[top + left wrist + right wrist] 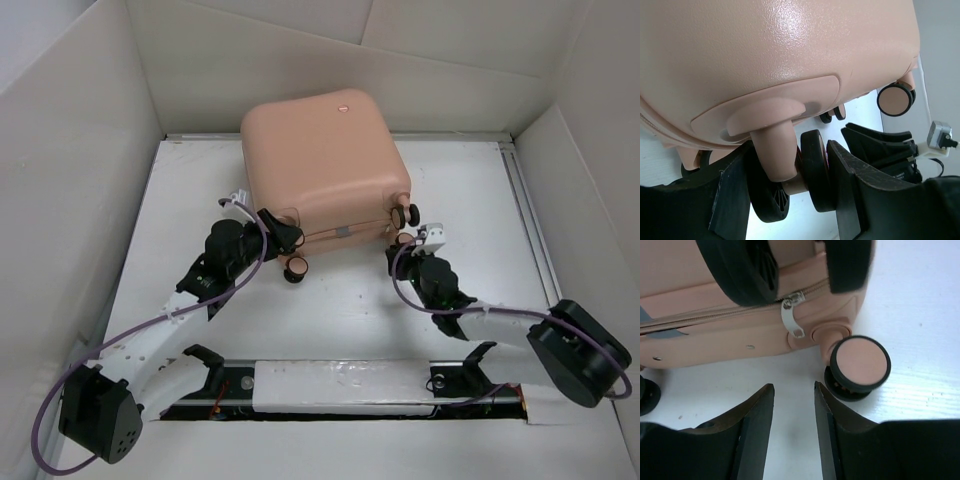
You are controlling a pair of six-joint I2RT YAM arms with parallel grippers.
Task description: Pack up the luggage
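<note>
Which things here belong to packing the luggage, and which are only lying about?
Of the job: the luggage, closed; its wheel, clamped in the left pincer; the right pincer, open and empty.
Not of the job: the white table; the cardboard walls around it.

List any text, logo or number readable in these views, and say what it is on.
None readable. The round emblem on the luggage is too small to make out. The zipper pull and grey patch show no legible marks.
</note>
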